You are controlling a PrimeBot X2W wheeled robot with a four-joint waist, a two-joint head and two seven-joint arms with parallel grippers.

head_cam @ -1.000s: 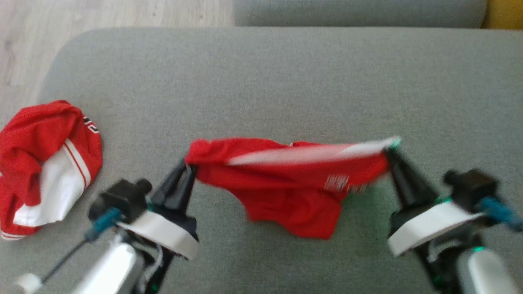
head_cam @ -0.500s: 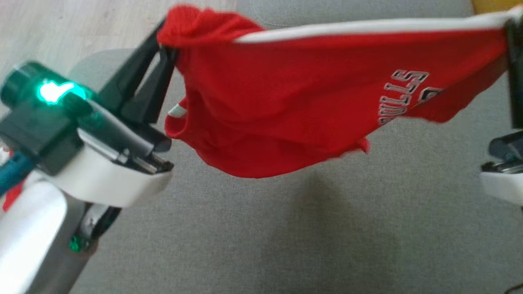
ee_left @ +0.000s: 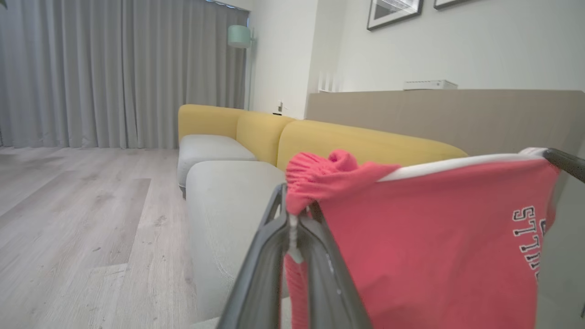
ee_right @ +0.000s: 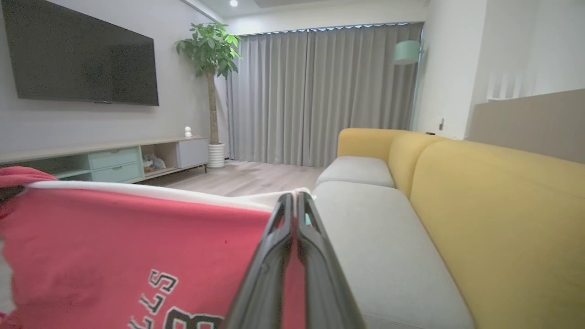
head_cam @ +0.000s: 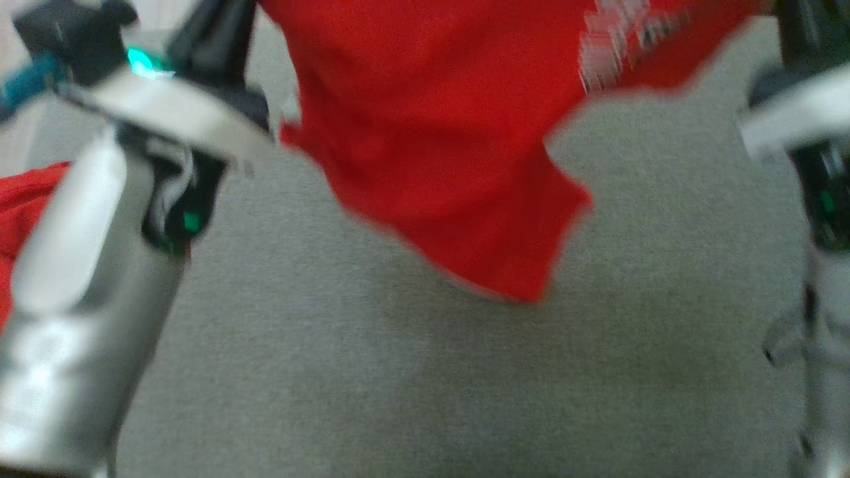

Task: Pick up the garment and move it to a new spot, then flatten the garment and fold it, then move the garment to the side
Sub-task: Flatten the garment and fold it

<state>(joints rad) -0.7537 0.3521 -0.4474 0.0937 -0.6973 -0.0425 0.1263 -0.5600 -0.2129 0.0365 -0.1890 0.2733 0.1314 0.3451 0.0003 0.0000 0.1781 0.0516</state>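
Note:
The red garment (head_cam: 425,119) with white trim and white lettering hangs in the air, stretched between both grippers above the grey sofa seat (head_cam: 425,385). My left gripper (ee_left: 292,203) is shut on a bunched red corner of the garment (ee_left: 411,256). My right gripper (ee_right: 295,197) is shut on the white-trimmed corner of the garment (ee_right: 114,256). In the head view the left fingers (head_cam: 216,33) and right fingers (head_cam: 800,33) reach up to the top edge, and the cloth's lower tip dangles mid-frame. The picture is blurred.
A second red garment (head_cam: 23,199) lies on the seat at the left edge, behind my left forearm (head_cam: 73,265). The sofa has a yellow backrest (ee_right: 502,205). Wooden floor (ee_left: 68,219) lies past the sofa's end, with a TV cabinet (ee_right: 114,160) beyond.
Both grippers have risen with the garment from just above the seat to high in front of the head camera. The cloth now hangs free, and both arms look much larger.

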